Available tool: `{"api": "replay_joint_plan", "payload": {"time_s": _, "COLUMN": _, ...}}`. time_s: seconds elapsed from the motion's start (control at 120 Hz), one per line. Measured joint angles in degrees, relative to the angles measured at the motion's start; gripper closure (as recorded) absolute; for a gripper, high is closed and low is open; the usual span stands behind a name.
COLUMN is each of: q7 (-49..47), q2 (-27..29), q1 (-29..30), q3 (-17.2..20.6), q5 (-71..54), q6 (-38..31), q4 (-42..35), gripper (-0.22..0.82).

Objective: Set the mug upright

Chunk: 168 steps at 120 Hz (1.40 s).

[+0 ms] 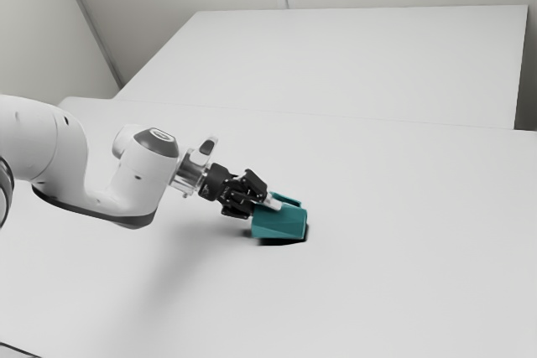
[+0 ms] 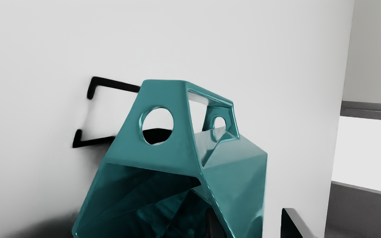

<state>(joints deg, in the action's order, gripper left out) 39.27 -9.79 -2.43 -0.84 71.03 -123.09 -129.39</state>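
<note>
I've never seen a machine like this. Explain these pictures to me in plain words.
The machine is a robot arm ending in a black two-finger gripper. The exterior view is taken from beside the arm; the wrist view comes from a camera on its hand, looking past the fingertips.

At the white table is one teal mug, tipped on its side, its mouth toward the gripper and its handle out to the side. The black shapes beside it are shadows.

Nothing is gripped: one finger reaches inside the mouth, while the other stands outside, with a gap between it and the mug's wall.
</note>
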Motion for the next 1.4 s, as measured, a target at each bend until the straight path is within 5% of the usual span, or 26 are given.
{"api": "replay_joint_plan", "payload": {"time_s": 0.275, "q7": 0.74, "q2": 0.39, "q1": 0.01, "q3": 1.26, "q5": -0.29, "q6": -0.2, "q4": 2.35, "gripper": 0.73}}
{"api": "replay_joint_plan", "payload": {"time_s": 0.508, "q7": 0.8, "q2": 1.68, "q1": -0.03, "q3": 1.7, "q5": -4.46, "q6": 0.38, "q4": 6.54, "gripper": 0.76}}
{"api": "replay_joint_plan", "payload": {"time_s": 1.042, "q7": -9.86, "q2": 4.01, "q1": 0.1, "q3": -0.54, "q5": -52.8, "q6": 10.84, "q4": 18.57, "gripper": 0.78}}
{"api": "replay_joint_plan", "payload": {"time_s": 1.4, "q7": -19.24, "q2": 4.26, "q1": 0.09, "q3": -1.25, "q5": -70.69, "q6": 17.49, "q4": 21.88, "gripper": 0.78}}
